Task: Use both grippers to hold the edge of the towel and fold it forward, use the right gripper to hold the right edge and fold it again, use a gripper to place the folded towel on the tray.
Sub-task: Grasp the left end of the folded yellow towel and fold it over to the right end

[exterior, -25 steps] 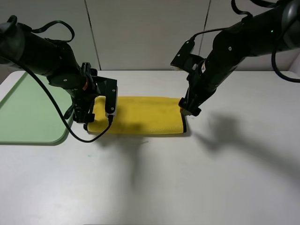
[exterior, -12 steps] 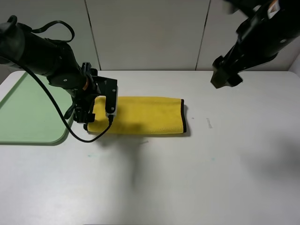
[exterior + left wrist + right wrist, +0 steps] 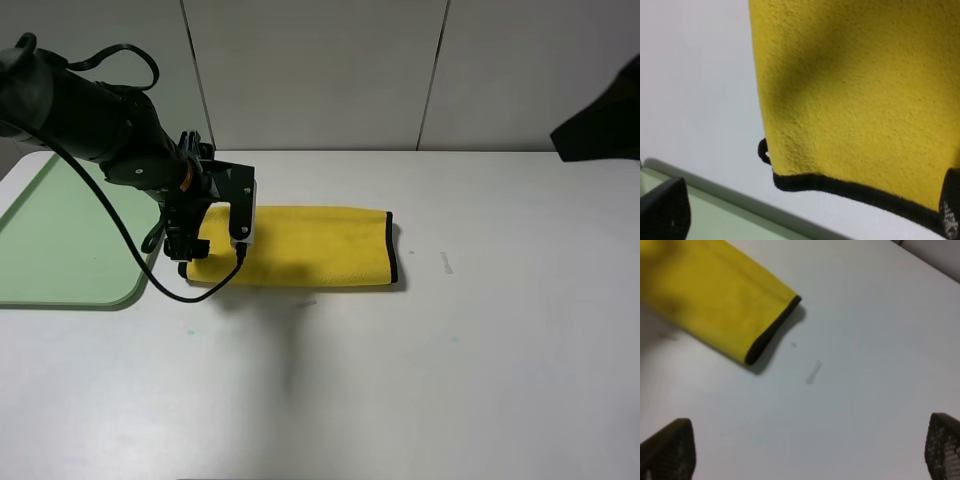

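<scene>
The yellow towel (image 3: pixel 310 245) lies folded into a long strip on the white table, with its black edge (image 3: pixel 393 248) at the right end. My left gripper (image 3: pixel 212 232) hovers over the towel's left end, jaws open. In the left wrist view the towel (image 3: pixel 855 90) shows its black edge (image 3: pixel 850 190) and the small corner loop (image 3: pixel 762 150), with my fingertips (image 3: pixel 665 215) wide apart. My right gripper (image 3: pixel 805 450) is open and empty, high above the table right of the towel's end (image 3: pixel 772 330). The pale green tray (image 3: pixel 60 230) sits at the far left.
The right arm shows only as a dark blurred shape (image 3: pixel 600 125) at the right edge of the exterior view. The left arm's black cable (image 3: pixel 150 270) loops down by the tray's corner. A grey panelled wall stands behind the table.
The right arm has lifted off the towel's right end and swung up to the right, nearly out of the exterior view. The left gripper has barely shifted. The towel has not moved.
</scene>
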Robot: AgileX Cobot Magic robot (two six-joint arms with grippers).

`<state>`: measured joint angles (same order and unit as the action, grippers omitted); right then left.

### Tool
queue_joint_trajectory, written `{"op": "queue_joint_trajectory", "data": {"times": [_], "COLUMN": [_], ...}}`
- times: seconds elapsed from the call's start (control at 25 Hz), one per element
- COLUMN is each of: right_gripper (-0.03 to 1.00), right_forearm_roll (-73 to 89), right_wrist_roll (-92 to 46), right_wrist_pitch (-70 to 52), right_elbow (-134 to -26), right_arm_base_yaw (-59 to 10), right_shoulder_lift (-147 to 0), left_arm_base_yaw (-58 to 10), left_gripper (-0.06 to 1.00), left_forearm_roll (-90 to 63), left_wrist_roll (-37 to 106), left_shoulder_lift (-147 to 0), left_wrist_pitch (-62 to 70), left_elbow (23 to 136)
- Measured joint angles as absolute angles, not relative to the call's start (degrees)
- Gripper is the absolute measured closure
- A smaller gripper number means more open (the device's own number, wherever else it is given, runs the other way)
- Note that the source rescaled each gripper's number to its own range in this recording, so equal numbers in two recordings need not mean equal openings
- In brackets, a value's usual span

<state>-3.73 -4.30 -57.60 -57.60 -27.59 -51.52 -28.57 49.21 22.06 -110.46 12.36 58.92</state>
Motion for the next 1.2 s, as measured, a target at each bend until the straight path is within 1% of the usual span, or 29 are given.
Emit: {"op": "queue_joint_trajectory", "data": {"times": [0.4, 0.52, 0.84, 1.2], "right_gripper": [-0.03, -0.03, -0.03, -0.03], "right_forearm_roll": [-2.82, -2.76, -1.65, -1.40], "right_wrist_roll": [2.09, 3.31, 5.01, 5.24], "right_wrist_pitch": [-54.95, -55.00, -58.97, -58.91], "right_elbow": [-35.42, -30.82, -28.77, -28.31], "right_arm_base_yaw": [-27.59, -27.59, -27.59, -27.59], "right_shoulder_lift": [-22.75, -14.35, -0.79, 0.24], "left_arm_base_yaw": [-28.57, -28.57, -28.57, -28.57], "left_gripper": [-0.06, -0.06, -0.06, -0.06], "left_forearm_roll": [49.21, 49.21, 49.21, 49.21], "left_wrist_roll": [22.06, 22.06, 22.06, 22.06], "left_shoulder_lift": [-110.46, -110.46, -110.46, -110.46], "left_wrist_pitch": [12.30, 12.30, 12.25, 11.86], "left_elbow": [58.92, 58.92, 58.92, 58.92]}}
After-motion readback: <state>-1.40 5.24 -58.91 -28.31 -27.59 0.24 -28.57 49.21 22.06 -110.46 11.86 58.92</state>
